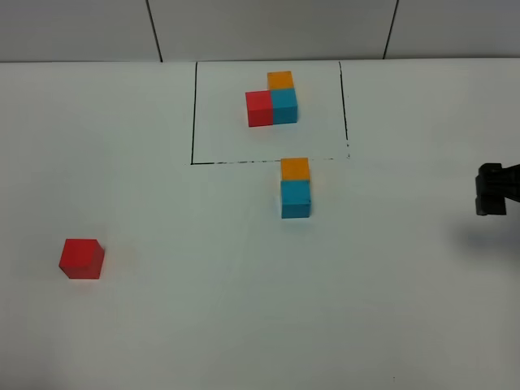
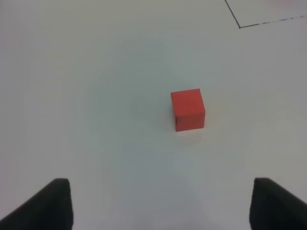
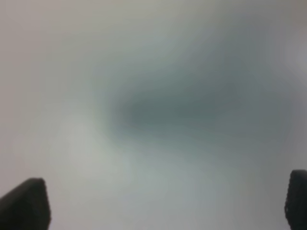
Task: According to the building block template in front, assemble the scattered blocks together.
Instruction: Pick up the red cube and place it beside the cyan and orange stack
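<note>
Left hand (image 2: 162, 205) stands wide and empty, facing the red block (image 2: 188, 109), which sits alone on the surface (image 2: 96, 96). Likely light, rigid, matte: grip two opposite flat faces.

Lab bench; plain white tabletop (image 1: 244, 341); drawn black rectangle (image 1: 193, 114); panelled wall (image 1: 268, 28)

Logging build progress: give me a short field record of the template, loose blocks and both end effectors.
template: red, cyan and orange cluster inside the black frame
orange block: touching the cyan block, just outside the frame's near line
red block: alone at far left
left end effector: open, empty, facing the red block
right end effector: open, empty, at right edge
left to do: red block not joined
</note>
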You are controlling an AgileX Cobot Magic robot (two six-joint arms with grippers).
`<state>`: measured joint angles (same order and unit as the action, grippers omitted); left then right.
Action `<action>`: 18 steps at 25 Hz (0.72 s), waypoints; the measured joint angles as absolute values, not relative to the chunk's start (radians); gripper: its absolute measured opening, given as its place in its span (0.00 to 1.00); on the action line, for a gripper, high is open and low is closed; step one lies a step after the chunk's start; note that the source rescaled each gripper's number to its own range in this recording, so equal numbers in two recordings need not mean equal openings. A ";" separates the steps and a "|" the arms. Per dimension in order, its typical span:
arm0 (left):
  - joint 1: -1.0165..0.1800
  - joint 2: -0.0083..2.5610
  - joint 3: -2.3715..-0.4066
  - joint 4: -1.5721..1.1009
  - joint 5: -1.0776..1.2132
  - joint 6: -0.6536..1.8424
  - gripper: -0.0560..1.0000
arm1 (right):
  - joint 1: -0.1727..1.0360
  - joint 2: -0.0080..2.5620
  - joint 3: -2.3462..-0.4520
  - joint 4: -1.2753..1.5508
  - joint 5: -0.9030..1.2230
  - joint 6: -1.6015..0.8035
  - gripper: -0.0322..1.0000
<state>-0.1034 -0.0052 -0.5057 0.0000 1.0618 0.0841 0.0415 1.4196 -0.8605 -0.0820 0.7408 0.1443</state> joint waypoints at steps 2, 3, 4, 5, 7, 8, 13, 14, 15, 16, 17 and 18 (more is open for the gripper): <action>-0.103 -0.005 -0.506 0.000 1.062 0.084 0.72 | 0.041 1.346 -0.824 -0.072 0.751 0.101 1.00; -0.103 -0.005 -0.506 0.000 1.062 0.084 0.72 | 0.041 1.313 -0.809 -0.064 0.757 0.090 1.00; -0.103 -0.005 -0.506 0.000 1.062 0.084 0.72 | 0.041 1.272 -0.792 -0.056 0.762 0.085 1.00; -0.103 -0.005 -0.506 0.000 1.062 0.084 0.72 | 0.041 1.227 -0.774 -0.051 0.767 0.081 1.00; -0.103 -0.005 -0.506 0.000 1.062 0.084 0.72 | 0.041 1.137 -0.742 -0.041 0.788 0.079 1.00; -0.103 -0.005 -0.506 0.000 1.062 0.084 0.72 | 0.041 1.082 -0.724 -0.036 0.806 0.078 1.00; -0.103 -0.005 -0.506 0.000 1.062 0.084 0.72 | 0.041 0.805 -0.647 -0.029 0.917 0.072 1.00; -0.103 -0.005 -0.506 0.000 1.062 0.084 0.72 | 0.044 0.752 -0.636 -0.029 0.938 0.069 1.00; -0.103 -0.005 -0.506 0.000 1.062 0.084 0.72 | 0.055 0.704 -0.624 -0.031 0.961 0.068 1.00; -0.103 -0.005 -0.506 0.000 1.062 0.084 0.72 | 0.074 0.662 -0.615 -0.033 0.979 0.065 1.00; -0.103 -0.005 -0.506 0.000 1.062 0.084 0.72 | 0.093 0.630 -0.608 -0.035 1.001 0.064 1.00; -0.103 -0.005 -0.506 0.000 1.062 0.084 0.72 | 0.114 0.593 -0.604 -0.041 1.020 0.064 1.00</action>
